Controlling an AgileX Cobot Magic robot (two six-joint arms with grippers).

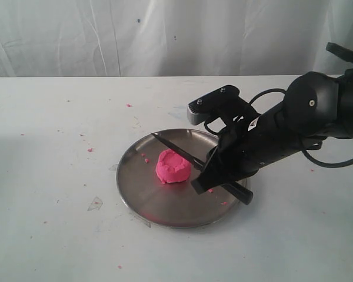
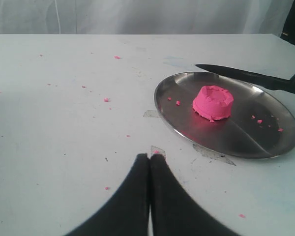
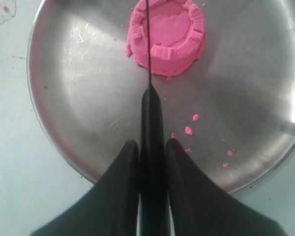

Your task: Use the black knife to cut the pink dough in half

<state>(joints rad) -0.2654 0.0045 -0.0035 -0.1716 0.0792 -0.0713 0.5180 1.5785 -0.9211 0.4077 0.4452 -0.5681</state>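
The right gripper [image 3: 152, 152] clamps the black knife [image 1: 182, 154] by its handle, blade edge-down above the uncut pink dough [image 1: 173, 166] on the plate [image 1: 142, 194] mid-bench, apparently aligning a halving cut, while the left gripper [image 2: 148, 162] waits closed, empty.

- The right arm [image 1: 294, 123] is matte black, with a rounded joint housing bearing a small pale screw.
- A grey camera block [image 1: 215, 103] with two dark screws sits atop the wrist.
- Black cables [image 1: 317, 157] loop beside the forearm, which carries a small white label.
- The right hand [image 3: 152, 152] and the left hand [image 2: 149, 162] have smooth black tapering fingers.
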